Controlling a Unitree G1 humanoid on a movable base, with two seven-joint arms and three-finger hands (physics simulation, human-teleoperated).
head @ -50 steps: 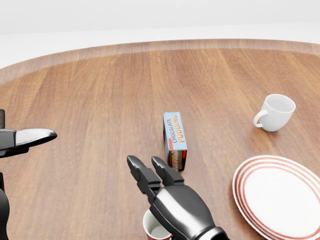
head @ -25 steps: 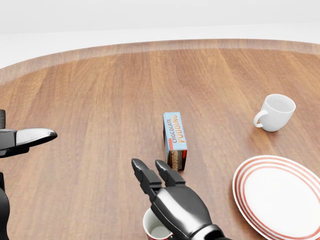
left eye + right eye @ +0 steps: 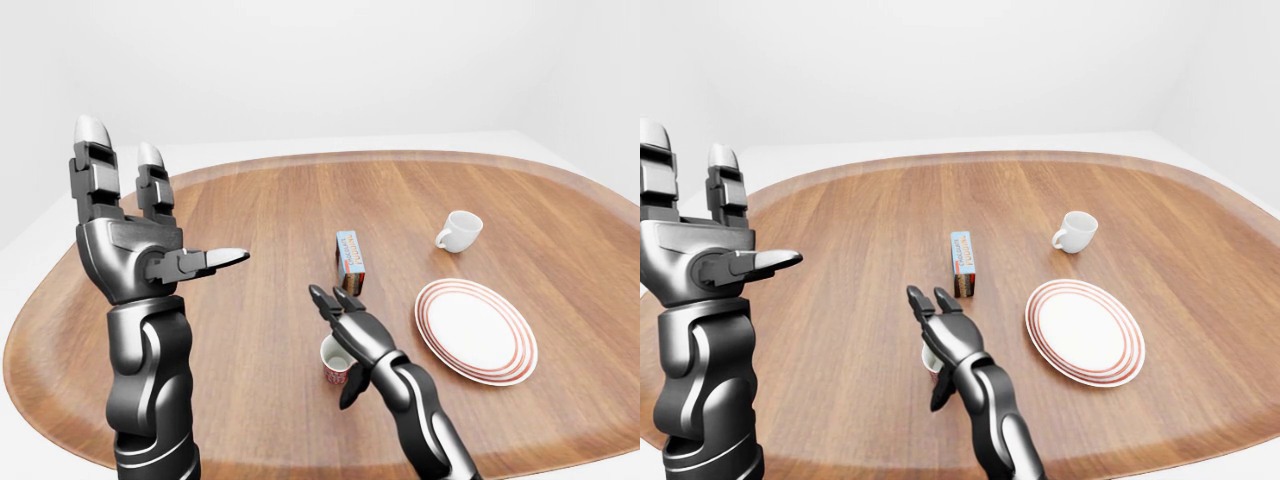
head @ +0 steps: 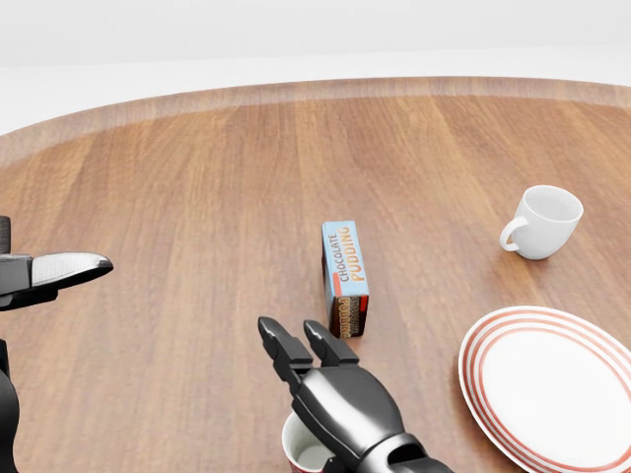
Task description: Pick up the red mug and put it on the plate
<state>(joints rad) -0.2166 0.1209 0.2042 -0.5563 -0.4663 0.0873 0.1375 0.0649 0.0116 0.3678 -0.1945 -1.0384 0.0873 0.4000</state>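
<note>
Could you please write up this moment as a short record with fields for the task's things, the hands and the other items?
red mug: upright on the wooden table, partly hidden under the right hand
right hand: above the mug, fingers open, not closed round it
left hand: raised at the left-eye view's left, open, holding nothing
plate: white with red rings, right of the mug, nothing on it
pudding box: above the mug in the view
white mug: above the plate in the view
</note>
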